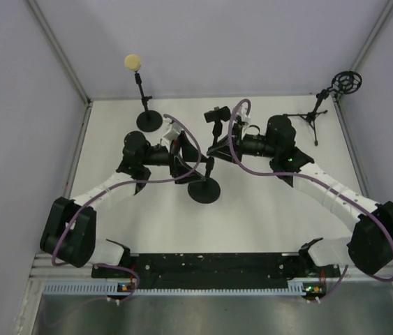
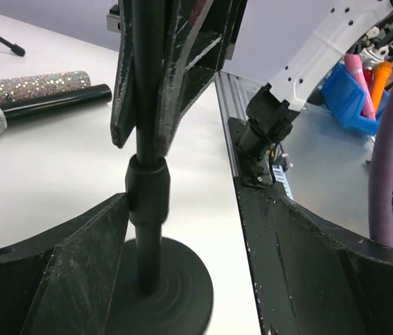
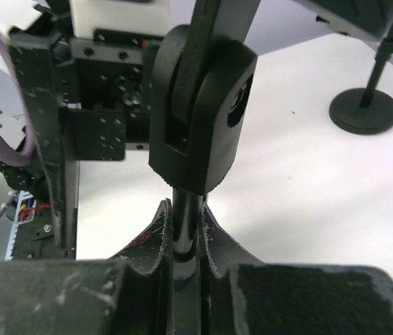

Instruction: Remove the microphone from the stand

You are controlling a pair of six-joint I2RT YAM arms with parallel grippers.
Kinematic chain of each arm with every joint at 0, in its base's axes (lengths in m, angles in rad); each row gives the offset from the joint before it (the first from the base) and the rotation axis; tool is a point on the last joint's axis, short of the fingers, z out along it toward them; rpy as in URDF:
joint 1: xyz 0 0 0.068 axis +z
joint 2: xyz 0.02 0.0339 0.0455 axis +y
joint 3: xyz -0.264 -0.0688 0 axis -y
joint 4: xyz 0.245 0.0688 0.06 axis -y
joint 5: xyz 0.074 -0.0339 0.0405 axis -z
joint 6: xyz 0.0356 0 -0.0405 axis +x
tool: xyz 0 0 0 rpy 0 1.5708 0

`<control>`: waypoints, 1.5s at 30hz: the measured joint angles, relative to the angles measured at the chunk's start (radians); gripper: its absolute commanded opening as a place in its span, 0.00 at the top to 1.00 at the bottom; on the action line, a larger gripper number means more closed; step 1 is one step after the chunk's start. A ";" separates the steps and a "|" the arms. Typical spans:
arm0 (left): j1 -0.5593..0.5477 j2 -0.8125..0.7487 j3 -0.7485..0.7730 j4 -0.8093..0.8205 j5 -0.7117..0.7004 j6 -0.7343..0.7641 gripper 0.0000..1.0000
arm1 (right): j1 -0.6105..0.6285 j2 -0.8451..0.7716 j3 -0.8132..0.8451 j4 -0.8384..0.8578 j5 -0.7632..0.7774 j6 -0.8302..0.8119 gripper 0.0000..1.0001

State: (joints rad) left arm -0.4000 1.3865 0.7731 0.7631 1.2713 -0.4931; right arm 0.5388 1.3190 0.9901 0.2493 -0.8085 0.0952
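Two arms are bolted at the bottom edge of the top view. The left arm (image 1: 105, 185) and right arm (image 1: 329, 188) are both bent inward over the white table (image 1: 266, 230) to one stand at frame centre.

Its base (image 1: 204, 190) is round, black and flat on the table, just below the two wrists.

Left gripper (image 2: 182, 209): jaws apart, set low on either side of the pole (image 2: 147, 185), near the collar above the base. The finger at lower left of the left wrist view lies just beside the pole. The finger at lower right stands well apart from it. Contact cannot be told.

Right gripper (image 3: 186, 234): jaws together, clamped on the thin upper pole, directly under the black swivel clip (image 3: 203, 105). Whether a mic is seated in that clip cannot be told, since its top is cut off by the frame edge.

Two mics are noted lying flat on the table, upper left of the left wrist view. One is a glitter mic (image 2: 32, 87). Just beside it on the near side lies a black mic (image 2: 56, 99), its silver mesh head at the left edge.

Farther back, upper right of the top view, a tripod (image 1: 316, 112) carries a ring mount (image 1: 347, 82). Upper left, a second stand (image 1: 149, 121) with a round foot is upright by the back corner. A yellow mic (image 1: 133, 63) is seated on its top.
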 measured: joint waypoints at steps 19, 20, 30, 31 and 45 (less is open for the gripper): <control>0.048 -0.112 -0.020 0.142 -0.009 -0.003 0.05 | -0.140 -0.008 -0.003 -0.076 -0.120 0.003 1.00; 0.048 -0.107 -0.020 0.124 -0.020 0.017 0.04 | -0.137 -0.014 -0.005 -0.040 -0.163 0.048 1.00; -0.023 -0.036 -0.026 0.072 -0.015 0.069 0.02 | -0.002 -0.028 -0.010 0.174 -0.267 0.240 1.00; -0.033 -0.032 -0.026 0.075 -0.008 0.067 0.02 | 0.003 -0.025 -0.010 0.179 -0.266 0.246 1.00; -0.130 0.069 -0.039 0.348 0.097 -0.176 0.02 | 0.005 -0.007 -0.022 0.201 -0.210 0.221 1.00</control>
State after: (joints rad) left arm -0.5304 1.4559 0.7338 1.1110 1.3685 -0.6693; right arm 0.5434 1.3121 0.9684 0.4503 -1.0183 0.3164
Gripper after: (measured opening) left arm 0.983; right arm 0.072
